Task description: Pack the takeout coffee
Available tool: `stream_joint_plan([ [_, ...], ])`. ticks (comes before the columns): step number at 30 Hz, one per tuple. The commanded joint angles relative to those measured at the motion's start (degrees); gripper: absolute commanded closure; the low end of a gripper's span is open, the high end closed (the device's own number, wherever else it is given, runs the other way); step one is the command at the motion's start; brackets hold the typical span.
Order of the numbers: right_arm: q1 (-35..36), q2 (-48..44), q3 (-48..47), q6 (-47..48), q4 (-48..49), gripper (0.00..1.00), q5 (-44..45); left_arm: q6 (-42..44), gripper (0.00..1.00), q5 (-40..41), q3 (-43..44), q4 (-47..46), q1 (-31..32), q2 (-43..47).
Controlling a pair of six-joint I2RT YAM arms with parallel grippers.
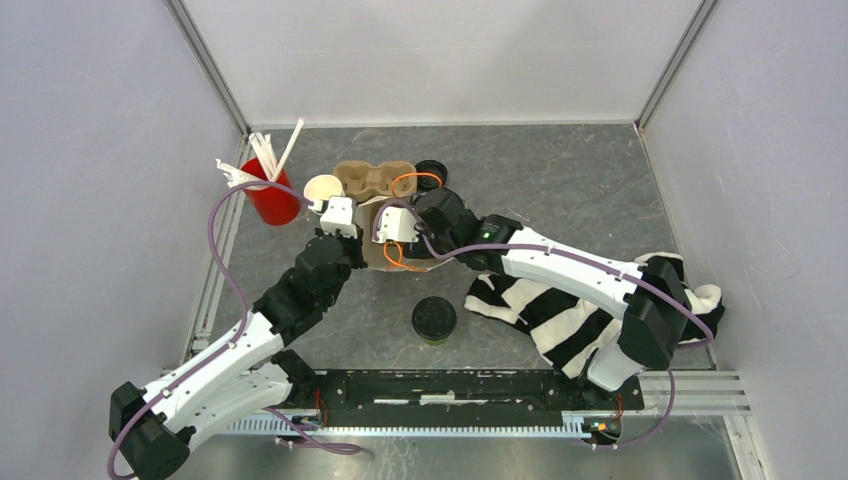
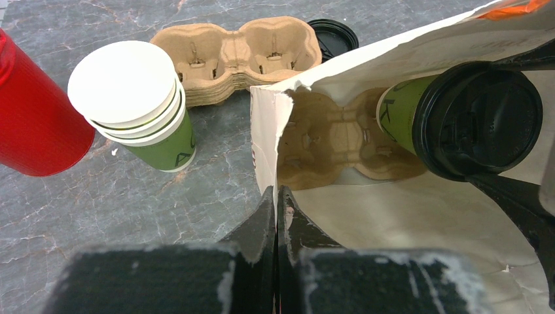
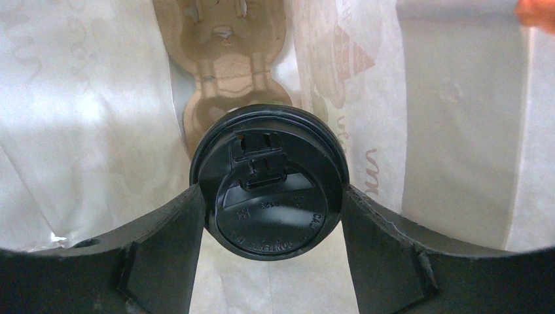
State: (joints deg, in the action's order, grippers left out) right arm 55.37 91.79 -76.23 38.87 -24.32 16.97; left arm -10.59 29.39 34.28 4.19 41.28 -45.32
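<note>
Grey, marble-patterned desk (image 1: pixel 560 190) between plain white walls forms the work area. All positions below are given relative to the paper bag (image 2: pixel 263 137).

**Current step:** loading the first cup (image 2: pixel 399 108) into the bag.
- The left claw (image 2: pixel 275 203) is pressed together on the bag's left rim and holds the mouth open.
- The right claw (image 3: pixel 273 212) is clamped on either side of the first cup just below its lid (image 3: pixel 271 183). The cup hangs inside the bag, above the carrier (image 2: pixel 340 140) on the bag floor.
- The second cup (image 1: pixel 434 319), lidded, stands on the desk outside the bag, on the side nearer the arm bases.

**Next move, as judged:** centre the cup base over one carrier well, lower it until seated, then spread the right claw. Whether the base is already in a well cannot be told.

**Materials and shapes:**
- Bag: thin white paper, creased, with a torn rim corner.
- Carrier: brown moulded pulp, matt, with rounded wells.
- Cup: green paper, tapered.
- Lid: glossy black plastic, round, embossed.

Beyond the bag lie spare carriers (image 2: pixel 235 55), a loose lid (image 2: pixel 334 36), stacked unlidded cups (image 2: pixel 141 111) and a ribbed red cup (image 2: pixel 33 124).
</note>
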Motion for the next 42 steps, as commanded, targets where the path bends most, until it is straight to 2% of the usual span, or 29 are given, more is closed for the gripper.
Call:
stream_joint_plan([
  [1, -0.8, 0.8, -0.6, 0.1, 1.5, 0.44, 0.5, 1.6, 0.98, -0.7, 0.2, -1.7, 0.2, 0.6],
  [17, -2.4, 3.3, -0.3, -0.1, 6.7, 0.44, -1.8, 0.9, 0.98, -2.0, 0.8, -1.1, 0.2, 0.1],
  [31, -5.1, 3.6, 4.0, -3.8, 10.0, 0.44, -5.6, 0.6, 0.98, -2.6, 1.7, -0.5, 0.2, -0.4],
  [38, -5.5, 4.0, 4.2, -4.8, 9.5, 0.44, -5.2, 0.5, 0.98, -3.2, 2.1, -0.2, 0.2, -0.7],
  [42, -5.5, 3.9, 0.6, -5.2, 6.0, 0.44, -5.6, 0.4, 0.98, -3.0, 2.3, 0.1, 0.2, -1.0],
])
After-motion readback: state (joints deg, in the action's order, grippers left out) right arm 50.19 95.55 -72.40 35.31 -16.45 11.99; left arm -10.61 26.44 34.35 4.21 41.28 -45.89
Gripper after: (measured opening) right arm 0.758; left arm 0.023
